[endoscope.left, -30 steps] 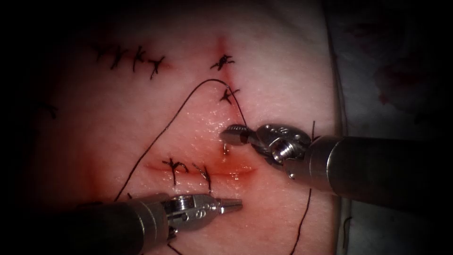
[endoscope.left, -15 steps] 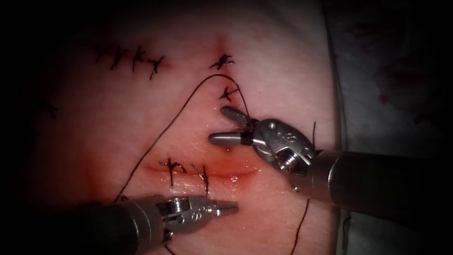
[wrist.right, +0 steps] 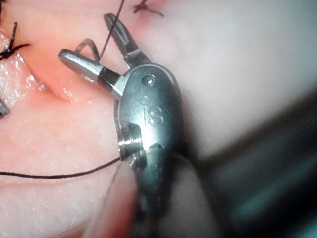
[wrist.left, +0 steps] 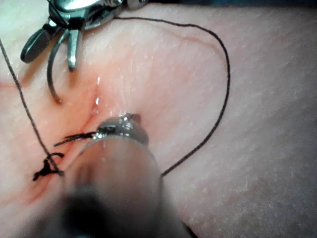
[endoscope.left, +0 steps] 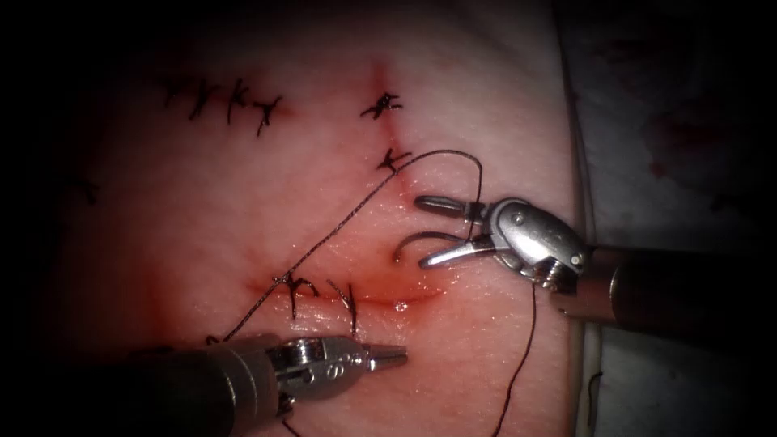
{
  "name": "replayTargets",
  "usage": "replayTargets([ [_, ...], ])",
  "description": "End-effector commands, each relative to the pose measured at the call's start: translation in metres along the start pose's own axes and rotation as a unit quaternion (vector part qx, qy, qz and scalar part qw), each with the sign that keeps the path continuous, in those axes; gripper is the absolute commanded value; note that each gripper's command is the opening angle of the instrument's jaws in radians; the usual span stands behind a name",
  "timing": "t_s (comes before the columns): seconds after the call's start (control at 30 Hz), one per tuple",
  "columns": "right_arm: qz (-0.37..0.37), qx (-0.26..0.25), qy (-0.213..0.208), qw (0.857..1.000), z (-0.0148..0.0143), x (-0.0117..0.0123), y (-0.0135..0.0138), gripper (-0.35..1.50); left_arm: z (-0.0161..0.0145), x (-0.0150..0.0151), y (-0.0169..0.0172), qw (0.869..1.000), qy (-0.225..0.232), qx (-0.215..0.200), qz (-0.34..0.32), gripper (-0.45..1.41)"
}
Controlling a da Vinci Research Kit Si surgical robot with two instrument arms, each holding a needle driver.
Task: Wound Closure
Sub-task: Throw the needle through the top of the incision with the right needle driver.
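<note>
Right claw [endoscope.left: 422,231], centre right of the endoscope view, is released, jaws spread wide. Needle [endoscope.left: 421,237] lies between them near the hinge. Its free end rests on the tissue [endoscope.left: 202,210] above the right end of the cut [endoscope.left: 380,293]; whether it enters cannot be told. Thread [endoscope.left: 324,243] runs between the jaws. Stamped mark [wrist.right: 153,116] reads "S". Left claw [endoscope.left: 392,354], below the cut, is clenched, grasping nothing.

The endoscope looks down from above and in front at the cut [endoscope.left: 356,291]; each wrist camera looks along its shaft, very close, sharing that cut [wrist.left: 94,106].
</note>
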Motion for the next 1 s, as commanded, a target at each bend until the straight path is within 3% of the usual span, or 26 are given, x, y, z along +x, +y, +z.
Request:
replayTargets([
  [0.03, -0.006, 0.005, 0.002, 1.0, 0.0007, -0.0004, 0.0002, 1.41, 0.0008, 0.0001, -0.0001, 1.0, 0.001, -0.001, 0.001, -0.45],
  [0.23, -0.039, 0.013, 0.004, 0.999, -0.0014, 0.0005, -0.0017, 1.48, 0.0007, 0.0001, -0.0002, 1.0, 0.0, 0.0, 0.001, -0.45],
  [0.37, -0.084, 0.012, -0.009, 0.996, -0.0025, 0.0008, -0.0009, 1.48, 0.0007, 0.0002, -0.0001, 1.0, 0.0, 0.0, 0.0, -0.45],
  [0.47, -0.109, 0.006, -0.015, 0.994, -0.002, 0.0007, 0.0002, 1.45, 0.0007, 0.0003, -0.0001, 1.0, 0.0, 0.001, 0.0, -0.45],
  [0.57, -0.11, -0.01, -0.009, 0.994, -0.0004, 0.0004, 0.0013, 1.26, 0.0007, 0.0003, 0.0, 1.0, 0.0, 0.0, 0.0, -0.45],
  [0.77, -0.111, -0.027, 0.006, 0.993, 0.0018, 0.0004, 0.0016, 1.31, 0.0006, 0.0002, 0.0, 1.0, 0.0, 0.0, 0.0, -0.45],
  [1.0, -0.142, -0.009, 0.008, 0.99, 0.0029, 0.0001, 0.0017, 1.25, 0.0006, 0.0002, -0.0001, 1.0, 0.0, 0.0, 0.0, -0.45],
])
